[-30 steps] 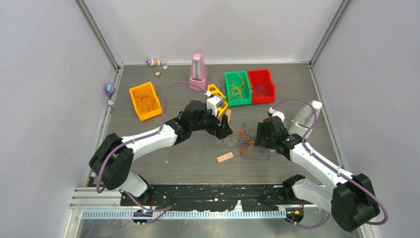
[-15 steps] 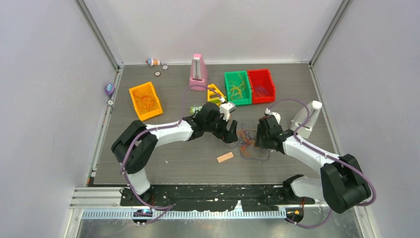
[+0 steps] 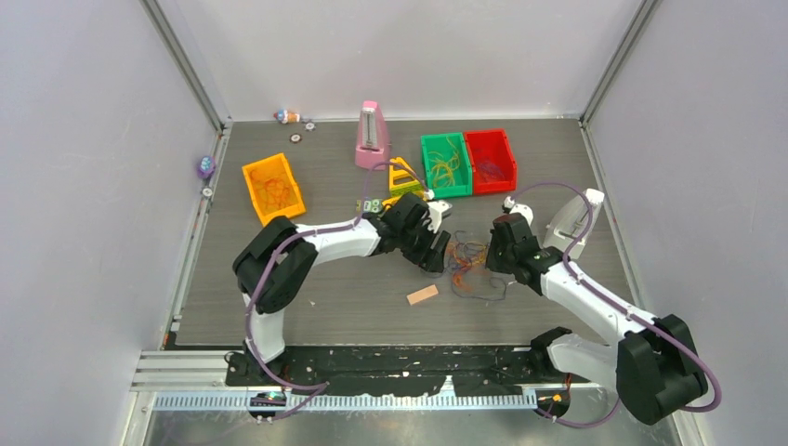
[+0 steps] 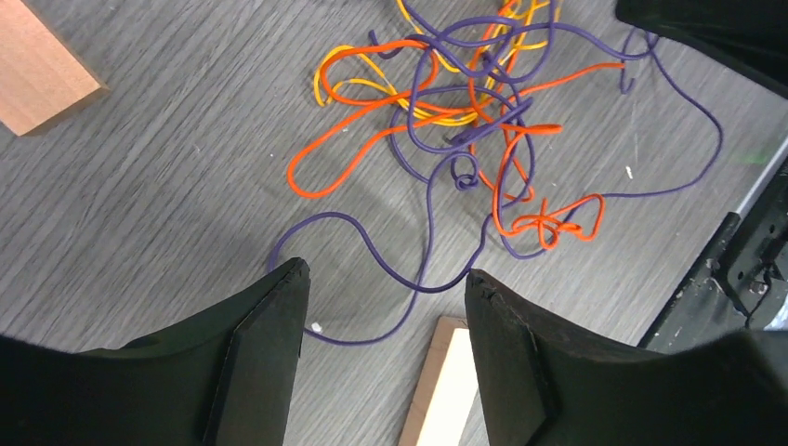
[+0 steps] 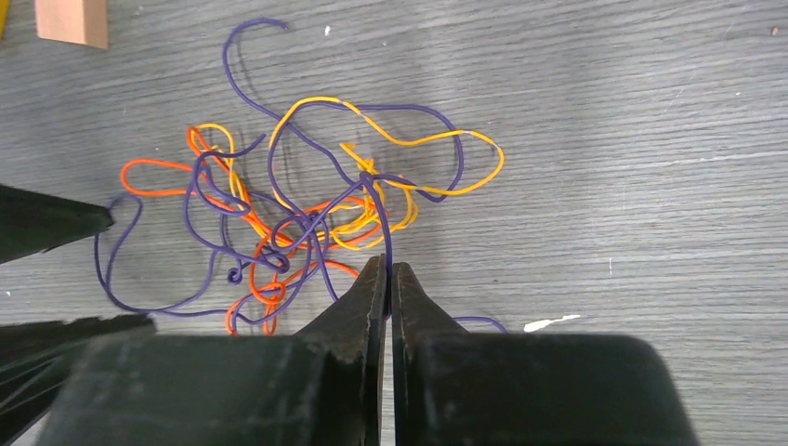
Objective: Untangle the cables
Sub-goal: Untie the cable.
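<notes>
The cables (image 3: 469, 265) lie in a tangle mid-table, and from above both wrists cover its flanks. At its 9 o'clock the left gripper (image 4: 386, 279) stands fairly wide and empty, straddling a purple loop. At 3 o'clock the right gripper (image 5: 390, 271) is pinched together, apparently on one purple strand. A wooden block (image 3: 422, 295) lies at 7 o'clock. The green bin (image 3: 446, 165) and red bin (image 3: 490, 161) sit at 12, side by side.
</notes>
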Available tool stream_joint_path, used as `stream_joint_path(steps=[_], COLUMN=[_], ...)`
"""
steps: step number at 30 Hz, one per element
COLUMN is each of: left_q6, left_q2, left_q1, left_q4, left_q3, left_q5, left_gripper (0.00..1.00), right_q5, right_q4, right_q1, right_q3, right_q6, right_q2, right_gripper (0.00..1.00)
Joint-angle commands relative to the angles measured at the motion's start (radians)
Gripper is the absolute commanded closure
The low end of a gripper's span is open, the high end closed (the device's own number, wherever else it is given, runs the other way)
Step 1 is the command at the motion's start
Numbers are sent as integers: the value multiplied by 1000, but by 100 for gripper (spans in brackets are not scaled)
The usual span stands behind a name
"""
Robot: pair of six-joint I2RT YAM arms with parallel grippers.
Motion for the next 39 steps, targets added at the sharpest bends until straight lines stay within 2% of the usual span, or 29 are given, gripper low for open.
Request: stream_joint_path(steps=[1, 5, 7, 8, 9, 11, 12, 17, 24, 28, 34, 39], left_q6=[-14, -21, -16, -12, -4, 9, 12, 0, -91, -109, -159, -244], left_q2=[50, 85, 97, 100, 101, 96, 87, -8, -195, -271, -403, -529], left_q1=[-11, -21, -22, -22, -23, -22, -21, 9, 123, 157, 212, 311], left_q4=[-52, -51, -33, -27, -18, -13, -21, 15, 206, 212, 216, 315], left_q3=[87, 126, 128, 129, 128, 126, 125, 33, -182, -244, -355, -493], left_q5=[17, 41, 48, 50, 53, 36, 12, -114, -125, -224, -421, -423], left_gripper=[36, 35, 39, 46, 58, 90, 100, 100, 100, 100, 100, 100], right_q5=[0, 8, 17, 32, 41, 69, 96, 185, 379, 497, 642, 636], right_q4=[11, 11, 7, 2, -9, -29, -48, -131, -272, -320, -373, -398], right_q1=[-4, -4, -6, -6, -7, -12, -18, -69, -134, -150, -164, -168], right_q3=[10, 6, 6, 9, 11, 17, 22, 67, 151, 170, 203, 222], right_q6=[2, 4, 8, 15, 20, 35, 47, 35, 17, 59, 111, 109], right_q2=[-40, -47, -52, -55, -62, -86, -98, -235, -388, -446, -472, -441], right_gripper=[95, 95, 95, 95, 95, 95, 95, 95, 95, 95, 95, 95])
